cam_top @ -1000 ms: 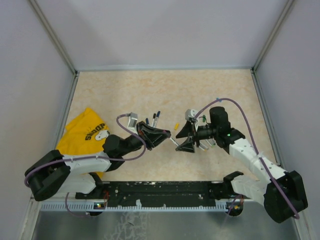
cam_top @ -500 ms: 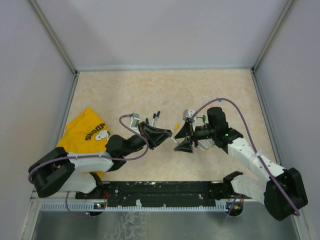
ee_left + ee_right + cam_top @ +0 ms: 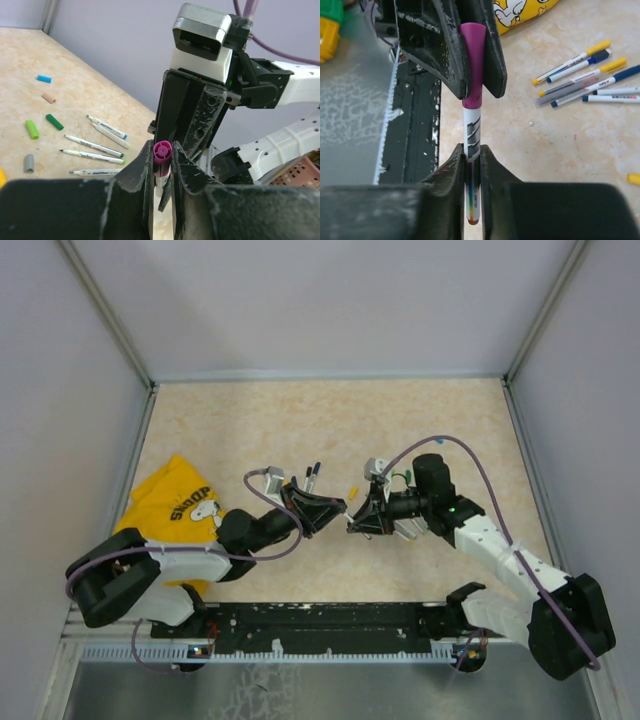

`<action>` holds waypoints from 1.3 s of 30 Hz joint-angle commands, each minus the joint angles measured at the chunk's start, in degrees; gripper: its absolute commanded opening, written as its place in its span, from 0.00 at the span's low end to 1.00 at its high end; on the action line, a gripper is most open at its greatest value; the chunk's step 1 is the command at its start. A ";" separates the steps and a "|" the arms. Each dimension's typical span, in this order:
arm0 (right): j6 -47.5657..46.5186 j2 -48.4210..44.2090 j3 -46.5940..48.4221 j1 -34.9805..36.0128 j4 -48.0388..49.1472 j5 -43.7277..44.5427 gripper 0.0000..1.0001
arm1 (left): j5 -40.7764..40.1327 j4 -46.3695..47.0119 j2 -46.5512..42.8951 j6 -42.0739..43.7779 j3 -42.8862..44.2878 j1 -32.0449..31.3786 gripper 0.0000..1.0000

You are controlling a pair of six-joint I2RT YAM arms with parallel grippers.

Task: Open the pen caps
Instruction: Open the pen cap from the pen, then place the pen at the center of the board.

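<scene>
Purple plastic pen cap [image 3: 472,60] sits pinched in the left gripper [image 3: 161,159], jaws squeezed down to the cap's width. Cap is seated on a slim white-barrelled marker pen [image 3: 472,129]. Right gripper [image 3: 472,150] is clamped on that barrel just behind the cap, jaws nearly closed. The grippers are nose to nose with a small gap between them. Loose capped pens [image 3: 580,82] lie off the right gripper's right side. Bright green loose cap [image 3: 31,129] and uncapped pens [image 3: 95,147] lie off the left gripper's left.
</scene>
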 commanded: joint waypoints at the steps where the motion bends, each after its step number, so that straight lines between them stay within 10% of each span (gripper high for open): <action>1: -0.97 -0.63 0.77 1.10 2.21 -1.81 0.00 | -2.01 4.30 0.15 0.69 1.44 -0.05 0.00; 18: -1.01 1.63 1.85 1.16 -1.49 -3.44 0.00 | -4.74 -0.82 -16.37 -2.57 -1.43 17.99 0.00; 28: -18.73 3.96 5.73 1.16 -20.16 27.41 0.00 | -3.60 -15.15 -27.89 -0.17 -6.22 19.01 0.00; 39: -18.06 13.00 9.16 1.54 -26.18 37.35 0.00 | -0.42 -18.46 -25.14 -1.91 -9.95 19.01 0.00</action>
